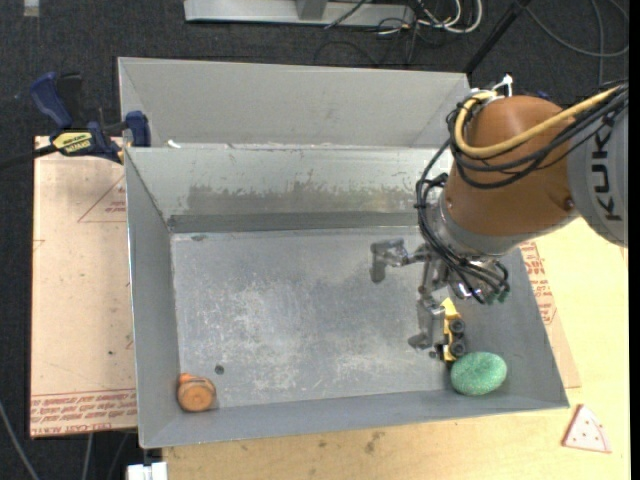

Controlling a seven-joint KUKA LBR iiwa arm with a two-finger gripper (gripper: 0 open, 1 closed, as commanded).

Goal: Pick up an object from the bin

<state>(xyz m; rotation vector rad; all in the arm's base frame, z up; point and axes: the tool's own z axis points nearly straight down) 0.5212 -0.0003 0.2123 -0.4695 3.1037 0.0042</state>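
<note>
While my gripper [410, 298] hangs low with its jaws spread wide, I see a green oval lump [478, 373] just beside its nearer finger, outside the jaws; an orange piece [197, 393] lies well apart, leftward.

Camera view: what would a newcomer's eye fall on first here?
The arm's big orange wrist cover stands out at the right, with the gripper open close beside a green oval lump in the near right corner of the grey bin. A small orange round thing lies alone in the near left corner.
</note>
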